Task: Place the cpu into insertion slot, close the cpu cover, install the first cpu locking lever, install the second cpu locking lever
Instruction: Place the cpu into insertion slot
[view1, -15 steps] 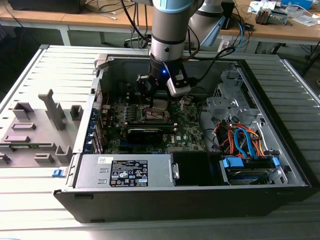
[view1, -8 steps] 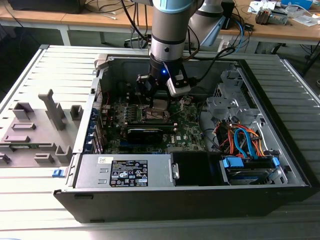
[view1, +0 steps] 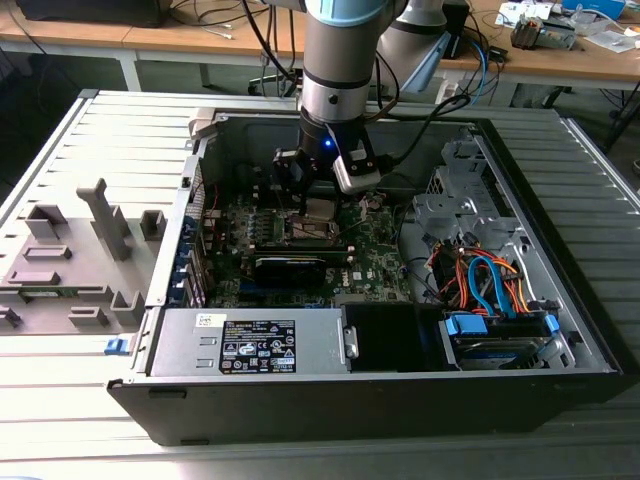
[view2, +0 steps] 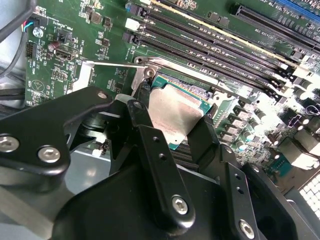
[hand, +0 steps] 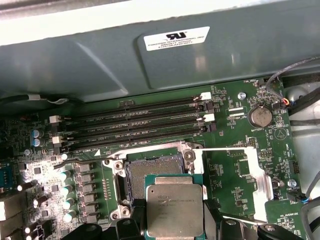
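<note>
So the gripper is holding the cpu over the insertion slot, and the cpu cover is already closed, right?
Not quite. In the first wrist view the cpu cover lies swung open beside the insertion slot. The gripper does hold the cpu over that slot.

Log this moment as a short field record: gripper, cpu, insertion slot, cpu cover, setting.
gripper: gripper shut on the cpu, its fingers on two opposite edges
cpu: cpu held metal top up, over part of the insertion slot, apparently not seated
insertion slot: insertion slot uncovered, dark contact field partly exposed
cpu cover: cpu cover swung open, clear of the slot, with the green circuit board showing through its window
setting: arm reaching down into an open computer case
</note>
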